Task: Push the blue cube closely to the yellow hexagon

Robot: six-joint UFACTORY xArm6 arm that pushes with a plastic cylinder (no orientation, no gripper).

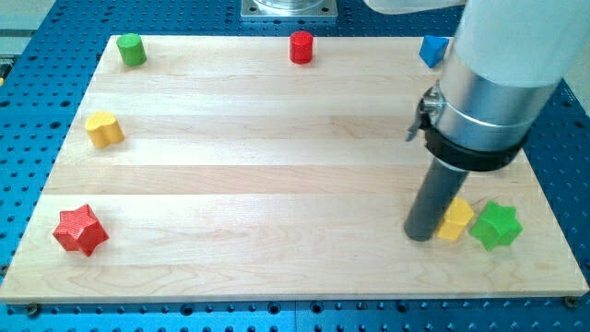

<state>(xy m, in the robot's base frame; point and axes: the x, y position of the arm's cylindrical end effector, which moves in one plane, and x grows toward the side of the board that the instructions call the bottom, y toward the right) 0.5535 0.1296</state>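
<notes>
The blue cube [433,50] sits at the board's top right corner, partly hidden by the arm. The yellow hexagon [455,220] lies near the bottom right of the board, close to a green star [496,226] on its right. My tip [421,234] rests on the board just left of the yellow hexagon, touching or nearly touching it. The tip is far below the blue cube.
A green cylinder [132,50] stands at the top left, a red cylinder [301,47] at the top middle. A yellow heart [104,129] lies at the left, a red star [80,230] at the bottom left. The wooden board [258,184] lies on a blue perforated table.
</notes>
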